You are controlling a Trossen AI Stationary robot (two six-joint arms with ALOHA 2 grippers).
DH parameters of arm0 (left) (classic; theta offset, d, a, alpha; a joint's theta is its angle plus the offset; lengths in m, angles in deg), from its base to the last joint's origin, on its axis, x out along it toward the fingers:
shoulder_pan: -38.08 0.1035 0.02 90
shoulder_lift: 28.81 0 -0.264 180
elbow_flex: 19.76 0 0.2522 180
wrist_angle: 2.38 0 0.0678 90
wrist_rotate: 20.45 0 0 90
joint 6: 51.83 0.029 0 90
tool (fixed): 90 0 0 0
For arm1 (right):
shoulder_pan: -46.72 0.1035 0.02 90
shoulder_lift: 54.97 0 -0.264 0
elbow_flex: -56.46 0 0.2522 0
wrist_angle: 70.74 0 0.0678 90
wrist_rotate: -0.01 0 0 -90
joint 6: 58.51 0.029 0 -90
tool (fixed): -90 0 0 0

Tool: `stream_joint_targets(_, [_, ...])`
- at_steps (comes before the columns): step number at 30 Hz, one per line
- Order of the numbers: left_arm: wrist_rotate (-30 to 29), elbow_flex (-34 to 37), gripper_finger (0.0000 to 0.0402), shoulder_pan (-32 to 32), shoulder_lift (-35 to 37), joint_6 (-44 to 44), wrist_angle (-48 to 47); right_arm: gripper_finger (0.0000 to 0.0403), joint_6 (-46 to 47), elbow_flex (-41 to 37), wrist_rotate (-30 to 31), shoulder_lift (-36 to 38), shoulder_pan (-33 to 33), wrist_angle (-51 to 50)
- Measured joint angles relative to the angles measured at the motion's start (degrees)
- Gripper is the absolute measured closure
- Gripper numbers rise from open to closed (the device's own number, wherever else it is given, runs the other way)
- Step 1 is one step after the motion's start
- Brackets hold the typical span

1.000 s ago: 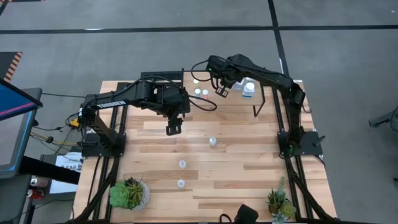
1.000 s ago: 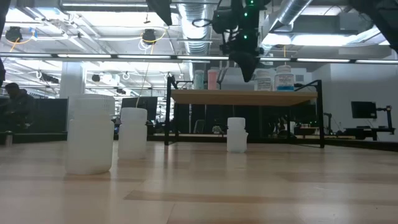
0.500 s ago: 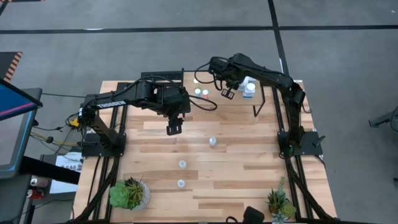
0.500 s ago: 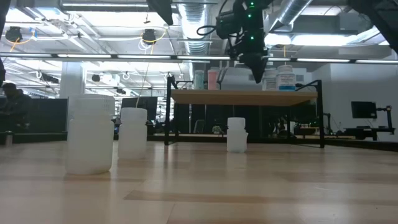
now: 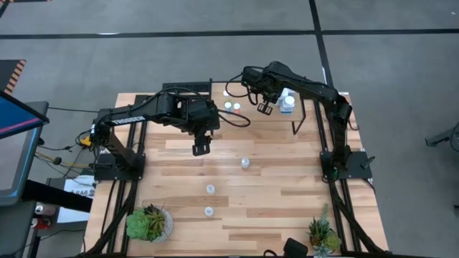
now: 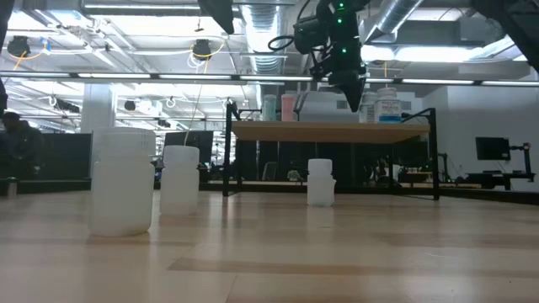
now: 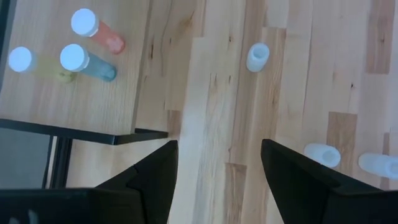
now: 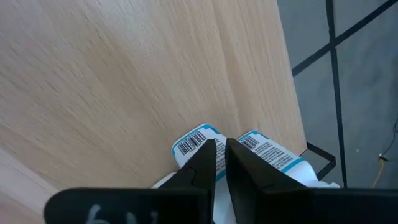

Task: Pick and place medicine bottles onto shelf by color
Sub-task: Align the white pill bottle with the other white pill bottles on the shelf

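right gripper [image 5: 265,109] shut, above shelf [image 5: 251,115] edge

Two labelled bottles [image 8: 268,154] are half covered by the right end effector [image 8: 221,163]; their label text cannot be read.

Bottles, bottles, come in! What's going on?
Right end effector shut, empty, above shelf by two white bottles. Left end effector open, hovering. Three bottles on table. Nothing blocking.
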Motion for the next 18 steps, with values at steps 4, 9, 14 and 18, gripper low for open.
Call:
stream_joint_targets(4, [0.0,0.0,0.0184,0.0,0.0,-0.4,0.0,0.0348,-0.1,0.0,0.0,0.0,-0.4,0.0])
stream_joint_targets(9, [0.0,0.0,0.0184,0.0,0.0,-0.5,0.0,0.0348,-1.3,0.0,0.0,0.0,-0.8,0.0])
stream_joint_targets(14, [0.0,0.0,0.0184,0.0,0.0,-0.5,0.0,0.0348,-3.1,0.0,-0.1,0.0,-0.7,0.0])
stream_joint_targets(18, [0.0,0.0,0.0185,0.0,0.0,-0.5,0.0,0.0348,-3.2,-0.1,-0.1,0.3,-0.8,0.0])
